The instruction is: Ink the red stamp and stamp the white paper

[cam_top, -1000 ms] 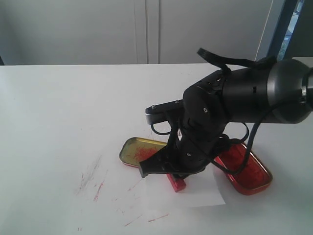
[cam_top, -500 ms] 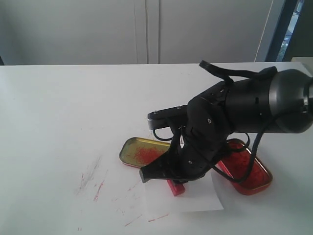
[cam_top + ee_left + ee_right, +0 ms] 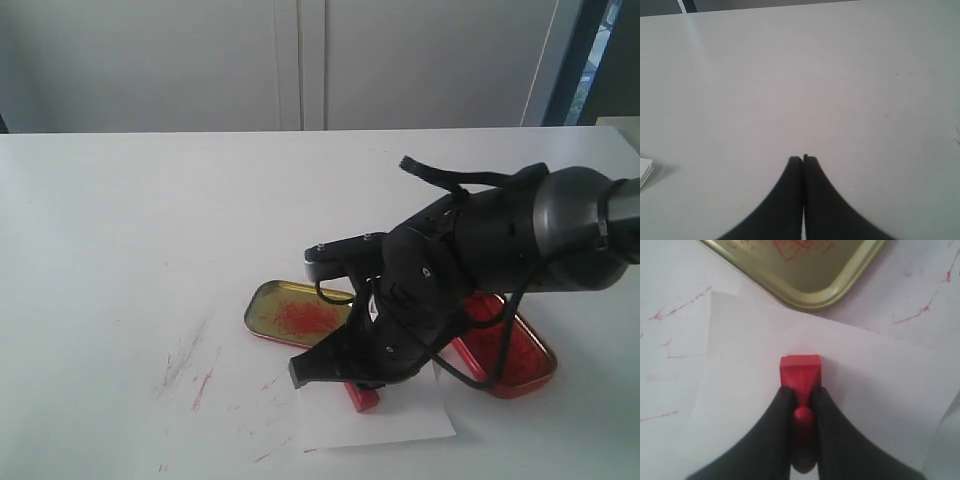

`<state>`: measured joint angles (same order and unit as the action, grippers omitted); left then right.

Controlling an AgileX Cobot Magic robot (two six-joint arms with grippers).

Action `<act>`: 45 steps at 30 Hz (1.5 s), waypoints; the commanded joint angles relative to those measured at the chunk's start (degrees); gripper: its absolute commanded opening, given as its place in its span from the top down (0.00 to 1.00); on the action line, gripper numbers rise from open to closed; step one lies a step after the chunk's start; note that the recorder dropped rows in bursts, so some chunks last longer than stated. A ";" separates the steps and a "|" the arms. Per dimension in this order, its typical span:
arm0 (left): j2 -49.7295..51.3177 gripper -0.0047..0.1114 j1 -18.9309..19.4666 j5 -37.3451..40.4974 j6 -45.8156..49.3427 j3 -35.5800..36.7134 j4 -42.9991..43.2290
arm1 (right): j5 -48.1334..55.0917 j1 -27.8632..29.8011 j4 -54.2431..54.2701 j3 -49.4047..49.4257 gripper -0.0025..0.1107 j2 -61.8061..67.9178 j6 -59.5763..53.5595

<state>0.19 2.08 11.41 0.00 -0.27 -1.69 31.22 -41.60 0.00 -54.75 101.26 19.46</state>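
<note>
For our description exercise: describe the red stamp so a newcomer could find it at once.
On the white table lie a gold tin and a red tin, both oblong. Between them lies a small white paper, the red stamp on it, held by black fingers. Unlike the tins, it is tiny and knob-handled.

Exterior high oblique, right wrist close to table

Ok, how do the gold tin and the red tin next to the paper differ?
The gold tin is yellowish inside with a red smear in the middle; the red tin is red all over. The gold tin shows nearly whole; the red tin is partly hidden behind the arm. Both are shallow, oblong, open and lie flat by the white paper.
</note>
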 commanded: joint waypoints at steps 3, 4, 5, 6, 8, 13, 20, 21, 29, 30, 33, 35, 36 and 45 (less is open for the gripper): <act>-0.19 0.96 -0.04 0.16 0.00 0.27 -0.04 | -2.78 -0.01 0.00 0.18 0.98 0.97 0.07; -0.19 0.96 -0.04 0.16 0.00 0.27 -0.04 | -2.78 -0.01 0.33 0.18 0.98 0.97 0.08; -0.19 0.96 -0.04 0.16 0.00 0.27 -0.04 | -2.78 -0.01 0.33 0.18 0.98 0.97 0.08; -0.19 0.96 -0.04 0.16 0.00 0.27 -0.04 | -2.78 -0.01 0.33 0.18 0.98 0.97 0.08; -0.19 0.96 -0.04 0.16 0.00 0.27 -0.04 | -3.02 -0.01 0.34 0.34 0.98 1.07 0.08; -0.19 0.96 -0.04 0.16 0.00 0.27 -0.04 | -6.57 -0.01 0.34 3.75 0.98 1.11 1.62; -0.19 0.96 -0.04 0.16 0.00 0.27 -0.04 | -7.74 -0.01 0.34 4.13 0.98 1.11 1.62; -0.19 0.96 -0.04 0.16 0.00 0.27 -0.04 | -7.74 -0.01 0.34 4.13 0.98 1.11 1.62; -0.19 0.96 -0.04 0.16 0.00 0.27 -0.04 | -6.93 -0.01 0.34 4.13 0.98 -6.32 1.62; -0.19 0.96 -0.04 0.16 0.00 0.27 -0.04 | -6.52 -0.01 0.34 4.13 0.98 -6.99 1.62; -0.19 0.96 -0.04 0.16 0.00 0.27 -0.04 | -4.37 -0.01 0.34 4.13 0.98 -8.97 1.62; -0.19 0.96 -0.04 0.16 0.00 0.27 -0.04 | -4.09 -0.01 0.34 4.13 0.98 -8.97 1.62; -0.19 0.96 -0.04 0.16 0.00 0.27 -0.04 | -4.09 -0.01 0.34 4.13 0.98 -8.97 1.62; -0.19 0.96 -0.04 0.16 0.00 0.27 -0.04 | -4.32 -0.01 0.00 4.13 0.98 -11.76 1.22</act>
<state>0.19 2.08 11.41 0.00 -0.27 -1.69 27.13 -41.60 0.00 -50.76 91.44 20.83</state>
